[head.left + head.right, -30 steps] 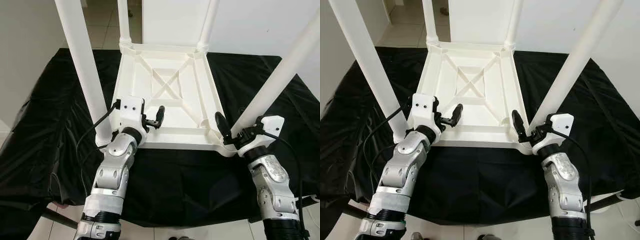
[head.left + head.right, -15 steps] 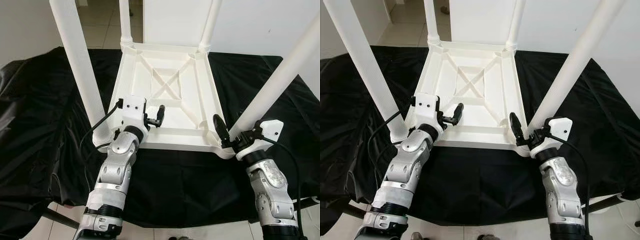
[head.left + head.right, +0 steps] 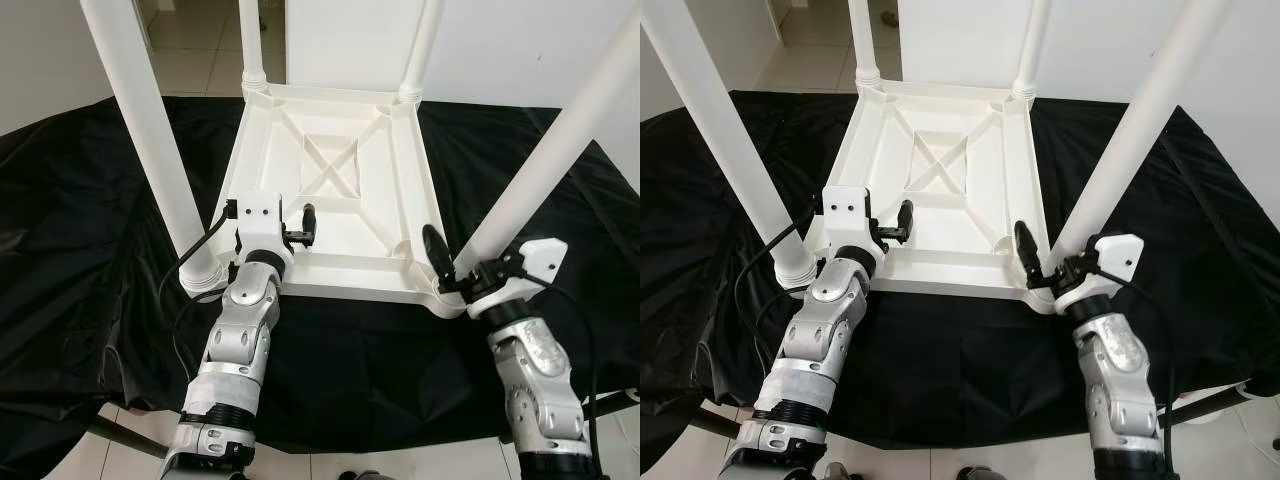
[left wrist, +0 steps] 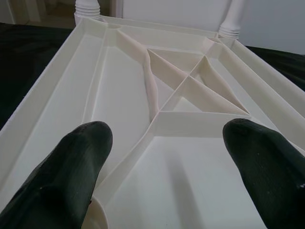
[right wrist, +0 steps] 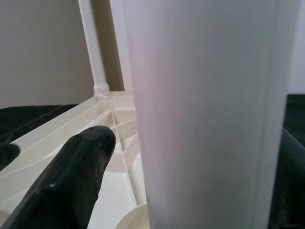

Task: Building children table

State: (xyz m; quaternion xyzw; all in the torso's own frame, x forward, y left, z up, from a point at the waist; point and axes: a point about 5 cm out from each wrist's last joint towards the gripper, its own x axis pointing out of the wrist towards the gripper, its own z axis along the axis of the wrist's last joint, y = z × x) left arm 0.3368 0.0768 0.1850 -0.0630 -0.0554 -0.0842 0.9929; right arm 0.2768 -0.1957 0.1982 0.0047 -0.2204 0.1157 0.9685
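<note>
Four legs run out of my frame above the upturned table [image 3: 340,190] on black cloth [image 3: 80,240]; tiled floor beyond. Left gripper [image 3: 300,228] spread wide over its near-left part, right gripper [image 3: 450,262] straddling near-right leg [image 3: 540,180], grip unclear

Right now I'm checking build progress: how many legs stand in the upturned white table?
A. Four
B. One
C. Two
A: each corner of the table holds a leg, two far ones and two near ones.
</note>
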